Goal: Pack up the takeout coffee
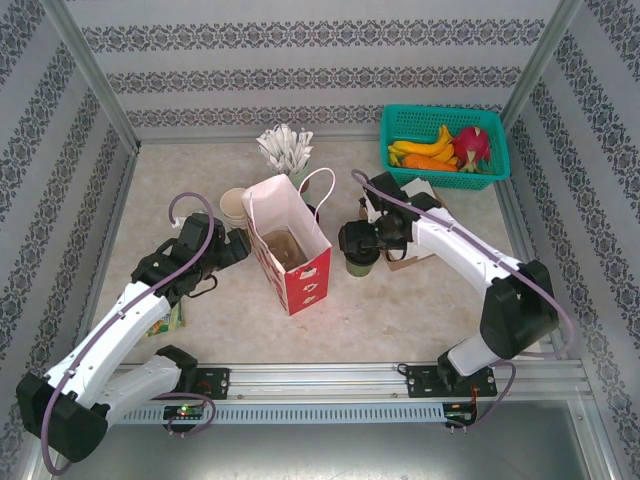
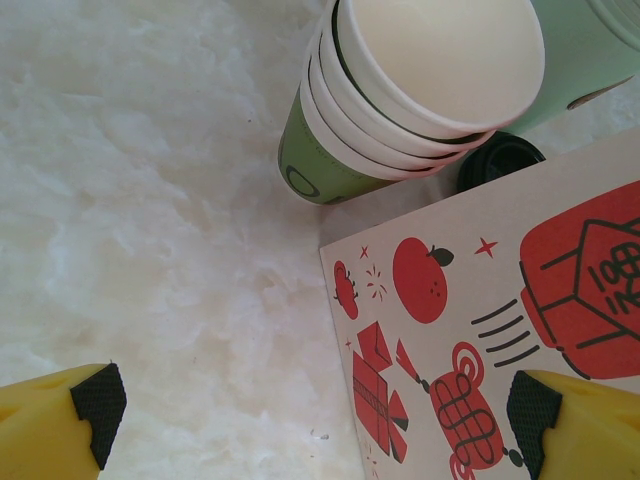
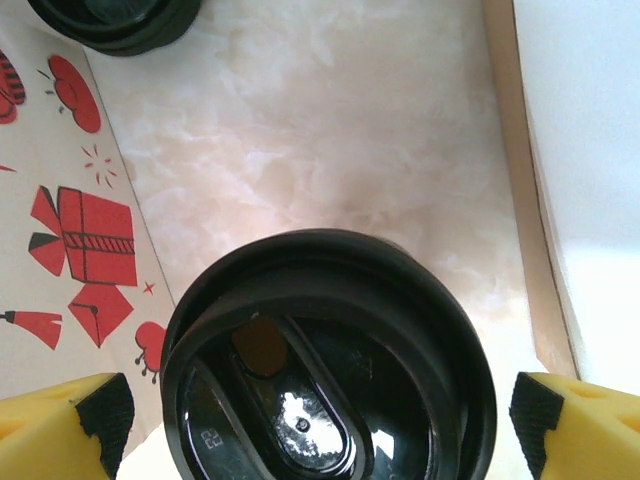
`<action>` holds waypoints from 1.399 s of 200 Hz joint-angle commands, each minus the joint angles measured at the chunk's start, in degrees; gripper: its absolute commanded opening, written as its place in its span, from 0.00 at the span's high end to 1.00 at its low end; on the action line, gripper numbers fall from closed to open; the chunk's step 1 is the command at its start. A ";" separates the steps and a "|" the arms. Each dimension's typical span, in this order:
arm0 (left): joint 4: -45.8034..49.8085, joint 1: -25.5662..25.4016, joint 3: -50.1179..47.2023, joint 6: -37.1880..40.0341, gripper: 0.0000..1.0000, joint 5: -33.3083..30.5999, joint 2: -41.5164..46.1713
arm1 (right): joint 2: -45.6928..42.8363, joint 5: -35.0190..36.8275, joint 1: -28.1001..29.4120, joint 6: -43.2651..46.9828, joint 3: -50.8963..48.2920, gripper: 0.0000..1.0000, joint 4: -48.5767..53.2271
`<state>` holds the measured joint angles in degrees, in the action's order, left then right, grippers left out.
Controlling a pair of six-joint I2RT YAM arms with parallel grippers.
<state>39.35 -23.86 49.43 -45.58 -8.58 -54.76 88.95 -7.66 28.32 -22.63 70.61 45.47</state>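
**Coffee cup on the table beside the bag, right gripper spread around it**

From the overhead camera I see the paper bag (image 1: pixel 290 252) standing open in the middle of the table (image 1: pixel 400 310), its red-printed end toward the arms. The coffee cup (image 1: pixel 360 262), black lid on top, stands on the table just right of the bag, outside it. My right gripper (image 1: pixel 360 240) sits directly over the cup. My left gripper (image 1: pixel 236 246) is just beside the bag's left wall. A stack of cups (image 1: pixel 233 207) stands behind it, a cup of white sticks (image 1: pixel 286 150) is further back, and a teal basket (image 1: pixel 445 148) of fruit fills the far right corner.

On the left wrist camera the left gripper (image 2: pixel 315 425) has its fingers (image 2: pixel 98 402) wide apart with nothing between them but bare table and a corner of the bag (image 2: pixel 500 330). The stack of cups (image 2: pixel 420 90) stands upright just beyond the bag.

On the right wrist camera the coffee cup (image 3: pixel 330 370) is right beneath me, its lid sitting between the fingers (image 3: pixel 105 412) of the right gripper (image 3: pixel 320 415). They are spread to either side of the rim, and I see no squeeze on it. The bag's printed side (image 3: pixel 60 230) runs along the left, and a second black lid (image 3: pixel 115 20) lies at the top edge.
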 commanded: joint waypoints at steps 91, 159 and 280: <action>-0.20 0.83 -0.45 0.77 0.00 -0.03 0.14 | 10.68 -0.07 1.65 -0.56 10.89 0.02 13.75; -0.12 0.83 -0.61 0.91 0.00 -0.22 0.13 | 15.16 4.87 3.48 -0.15 17.19 0.02 22.09; 0.15 0.79 -0.84 0.97 0.00 -0.22 0.61 | 20.22 5.73 4.71 1.17 21.96 0.02 26.52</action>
<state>39.38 -23.86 49.30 -45.39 -8.56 -54.76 108.18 -2.35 32.51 -22.31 91.50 70.52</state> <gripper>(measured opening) 0.994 0.980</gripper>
